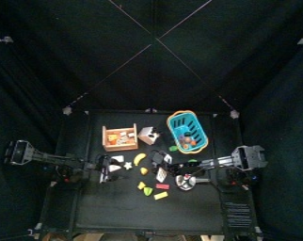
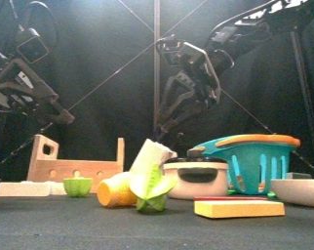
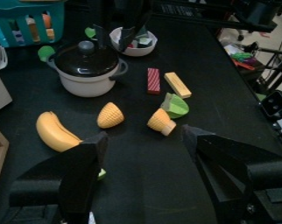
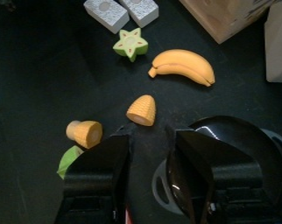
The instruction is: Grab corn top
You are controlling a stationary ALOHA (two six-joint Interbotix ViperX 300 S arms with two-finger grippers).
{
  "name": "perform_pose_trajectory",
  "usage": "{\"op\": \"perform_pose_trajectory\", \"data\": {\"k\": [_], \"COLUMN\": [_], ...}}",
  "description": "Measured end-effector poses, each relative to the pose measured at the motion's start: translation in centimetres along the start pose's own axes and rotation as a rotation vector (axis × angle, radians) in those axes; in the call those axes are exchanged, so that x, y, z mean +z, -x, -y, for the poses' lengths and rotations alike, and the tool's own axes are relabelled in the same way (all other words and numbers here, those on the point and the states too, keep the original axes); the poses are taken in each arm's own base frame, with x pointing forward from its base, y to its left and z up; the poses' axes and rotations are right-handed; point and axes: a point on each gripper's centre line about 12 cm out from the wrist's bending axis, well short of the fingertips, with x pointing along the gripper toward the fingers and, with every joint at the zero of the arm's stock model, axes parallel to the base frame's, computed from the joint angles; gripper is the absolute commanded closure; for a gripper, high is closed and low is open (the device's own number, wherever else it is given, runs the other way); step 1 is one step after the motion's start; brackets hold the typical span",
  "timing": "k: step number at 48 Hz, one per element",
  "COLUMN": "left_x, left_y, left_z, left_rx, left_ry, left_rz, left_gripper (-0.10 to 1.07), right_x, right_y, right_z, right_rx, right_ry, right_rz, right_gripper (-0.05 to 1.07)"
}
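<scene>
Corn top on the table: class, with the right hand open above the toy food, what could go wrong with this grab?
1. The corn top lies close to the black-lidded pot; the open right hand might bump the pot on descending.
2. A similar orange piece lies nearby, against a green toy; the hand could settle on the wrong piece.

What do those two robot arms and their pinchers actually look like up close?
Both arms are black, built of slim jointed segments with bulkier blocks at the joints. The left gripper ends in two broad, flat black jaws with rounded edges; the right gripper has the same pair of chunky matte black jaws. From the front, dark cables loop along the arms. No markings are legible.
</scene>
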Motion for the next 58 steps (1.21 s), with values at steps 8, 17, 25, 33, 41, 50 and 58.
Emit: {"op": "perform_pose_trajectory", "data": {"k": [8, 17, 25, 33, 41, 50, 58], "left_x": [0.0, 0.0, 0.0, 0.0, 0.0, 0.0, 0.0], "left_y": [0.0, 0.0, 0.0, 0.0, 0.0, 0.0, 0.0], "left_z": [0.0, 0.0, 0.0, 0.0, 0.0, 0.0, 0.0], "left_rx": [0.001, 0.002, 0.003, 0.004, 0.004, 0.004, 0.004], "left_ry": [0.001, 0.004, 0.007, 0.008, 0.008, 0.008, 0.007], "left_rz": [0.0, 0.0, 0.001, 0.002, 0.001, 0.001, 0.001], "left_gripper": [-0.02, -0.02, -0.02, -0.02, -0.02, -0.02, -0.02], "right_x": [0.4, 0.9, 0.8, 0.7, 0.9, 0.2, -0.3], "right_y": [-1.1, -1.9, -2.8, -4.2, -5.0, -5.9, -6.8], "right_z": [0.1, 0.0, -0.2, -0.5, -0.5, -0.4, -0.6], "right_rx": [-0.063, -0.105, -0.113, -0.133, -0.174, -0.206, -0.21], "right_ry": [-0.046, -0.056, -0.061, -0.056, -0.061, -0.072, -0.077], "right_rz": [-0.03, -0.043, -0.054, -0.07, -0.085, -0.116, -0.138], "right_gripper": [0.28, 0.28, 0.27, 0.18, 0.07, 0.06, 0.07]}}
